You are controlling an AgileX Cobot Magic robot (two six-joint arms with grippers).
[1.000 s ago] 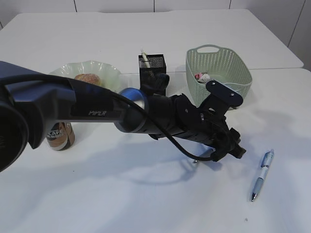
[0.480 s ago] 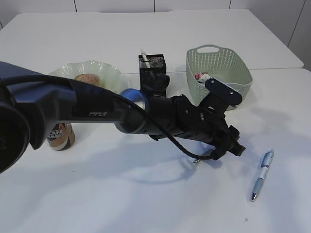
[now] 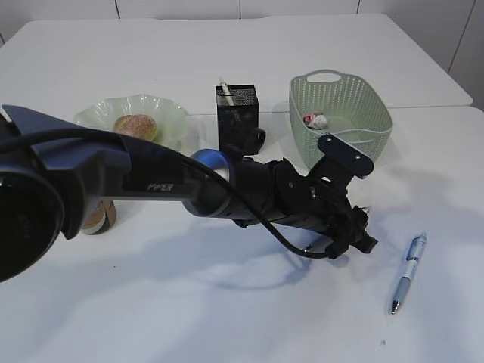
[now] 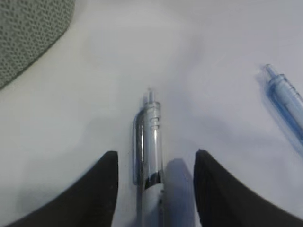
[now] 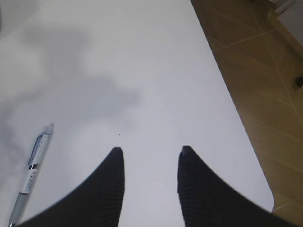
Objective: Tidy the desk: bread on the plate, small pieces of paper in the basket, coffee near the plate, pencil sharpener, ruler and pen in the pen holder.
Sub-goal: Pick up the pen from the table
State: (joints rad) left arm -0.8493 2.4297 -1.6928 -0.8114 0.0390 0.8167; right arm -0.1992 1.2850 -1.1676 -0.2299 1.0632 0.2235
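While my left gripper (image 4: 154,189) straddles a clear pen (image 4: 149,156) on the desk (image 4: 199,56), jaws spread to pinch it, my right gripper (image 5: 149,184) idles open at the right edge.

The coffee (image 3: 100,215) is largely hidden behind the left arm (image 3: 113,178). A clear pen (image 4: 150,161), apparently between blurred fingers (image 4: 94,194), is cut off by the frame's lower edge.

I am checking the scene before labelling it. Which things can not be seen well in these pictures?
- Coffee, exterior view: mostly hidden behind the left arm.
- Clear pen between the left hand's fingers, left wrist view: lower part cut off by the bottom edge; contact unclear.
- Pen holder contents, exterior view: too small to name.
- Basket contents: too small to identify.
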